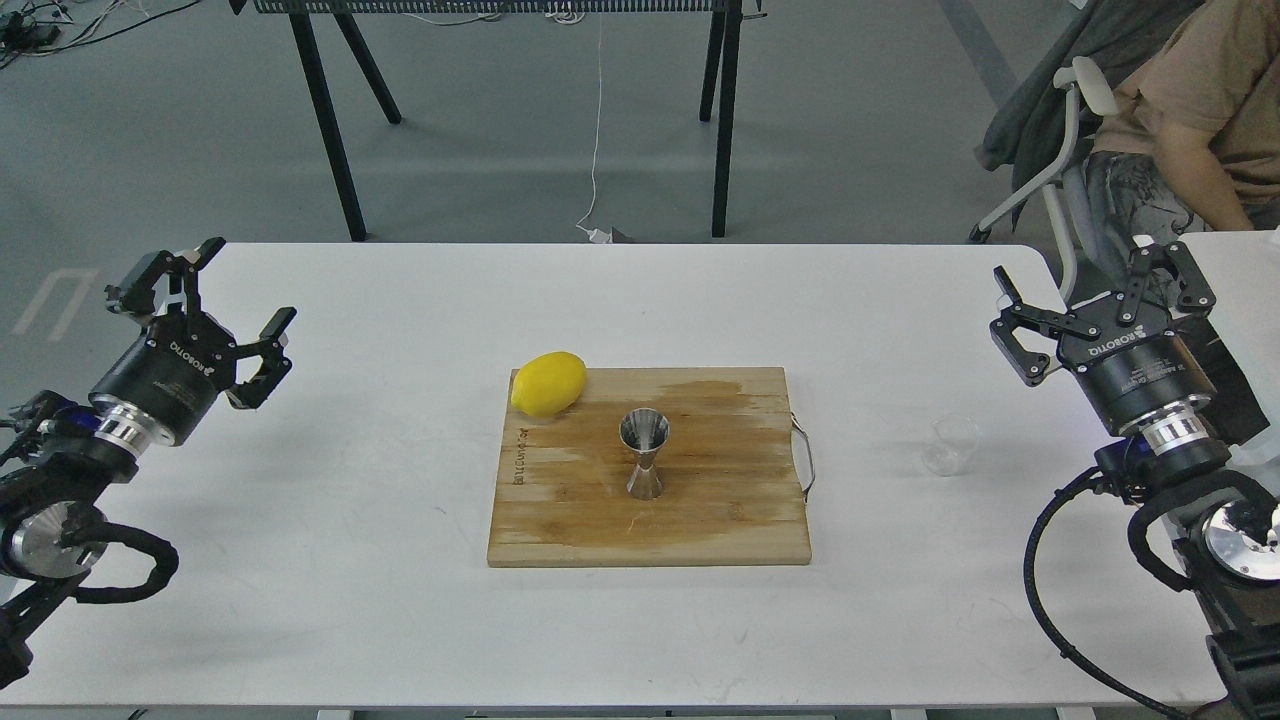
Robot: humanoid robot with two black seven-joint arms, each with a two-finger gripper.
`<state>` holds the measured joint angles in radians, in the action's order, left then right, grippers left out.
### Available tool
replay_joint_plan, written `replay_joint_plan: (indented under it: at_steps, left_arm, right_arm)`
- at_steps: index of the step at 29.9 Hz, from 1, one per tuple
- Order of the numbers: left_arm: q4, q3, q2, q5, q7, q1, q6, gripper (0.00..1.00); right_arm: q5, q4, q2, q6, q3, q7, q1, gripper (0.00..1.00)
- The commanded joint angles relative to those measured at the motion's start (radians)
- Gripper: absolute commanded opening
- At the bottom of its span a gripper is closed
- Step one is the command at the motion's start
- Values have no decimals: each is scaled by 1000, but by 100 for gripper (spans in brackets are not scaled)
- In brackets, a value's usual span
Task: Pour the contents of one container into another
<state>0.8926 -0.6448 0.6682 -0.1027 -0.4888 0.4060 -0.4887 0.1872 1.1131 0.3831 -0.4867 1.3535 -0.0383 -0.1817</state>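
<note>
The steel jigger (pixel 645 455) stands upright near the middle of the wooden cutting board (pixel 720 520). The small clear glass cup (pixel 950 445) stands alone on the white table to the right of the board. My right gripper (pixel 1100 290) is open and raised, behind and to the right of the cup, well apart from it. My left gripper (pixel 205 300) hangs open over the table's far left edge with nothing between its fingers.
A yellow lemon (pixel 548 383) lies at the board's back left corner. A metal handle (pixel 805 458) sticks out from the board's right side. A seated person (pixel 1200 110) and a chair are past the table's back right corner.
</note>
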Motion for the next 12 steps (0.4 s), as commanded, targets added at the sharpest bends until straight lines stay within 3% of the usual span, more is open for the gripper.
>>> replay_joint_plan:
  at_steps: [1, 12]
  left_arm:
    - [-17, -1, -7, 1, 0, -1, 0, 94]
    - [-21, -1, -9, 3, 0, -1, 0, 94]
  right_arm:
    - [0, -27, -21, -2, 1, 5, -8, 99]
    - [3, -21, -36, -2, 6, 9, -8, 98]
